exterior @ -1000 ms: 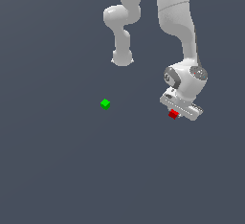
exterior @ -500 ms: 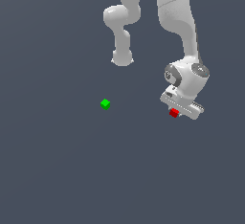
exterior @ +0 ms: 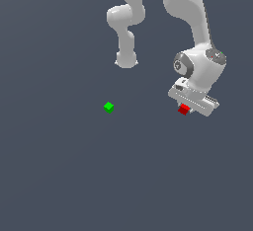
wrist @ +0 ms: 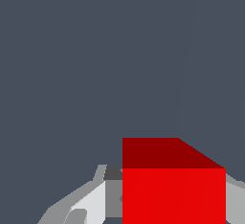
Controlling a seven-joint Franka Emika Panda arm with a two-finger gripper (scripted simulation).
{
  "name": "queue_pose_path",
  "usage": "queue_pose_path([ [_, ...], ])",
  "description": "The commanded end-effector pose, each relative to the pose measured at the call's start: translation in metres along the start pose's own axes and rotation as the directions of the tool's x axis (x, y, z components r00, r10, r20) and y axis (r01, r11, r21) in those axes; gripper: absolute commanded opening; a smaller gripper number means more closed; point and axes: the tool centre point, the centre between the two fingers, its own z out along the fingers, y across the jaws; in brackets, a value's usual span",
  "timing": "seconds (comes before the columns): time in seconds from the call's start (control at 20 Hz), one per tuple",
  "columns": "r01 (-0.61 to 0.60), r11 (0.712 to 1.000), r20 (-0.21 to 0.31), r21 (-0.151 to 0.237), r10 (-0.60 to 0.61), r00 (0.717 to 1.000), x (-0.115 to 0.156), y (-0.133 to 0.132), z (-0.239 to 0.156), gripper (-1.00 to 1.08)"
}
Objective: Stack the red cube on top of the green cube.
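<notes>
My gripper (exterior: 188, 107) clamps the red cube (exterior: 184, 109) between its fingers (wrist: 91, 201), at the exterior view's right. The green cube (exterior: 108, 107) sits well apart to the left, alone on the grey floor (exterior: 74, 175).

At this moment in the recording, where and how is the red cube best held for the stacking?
Across two opposite flat sides, coming from above. The red cube is plain with parallel faces, so any opposite pair suits, and a top approach leaves its underside free to set on the green cube. The gripper appears to sit around it like that, fingers flanking it in the wrist view.
</notes>
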Motion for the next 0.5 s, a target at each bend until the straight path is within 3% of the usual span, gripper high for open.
queue_pose_path([
  [0.0, 0.000, 1.000, 0.000, 0.000, 0.000, 1.000, 0.000, 0.000, -0.013, -1.00],
  [0.45, 0.000, 1.000, 0.000, 0.001, 0.000, 1.000, 0.001, 0.000, -0.024, -1.00],
])
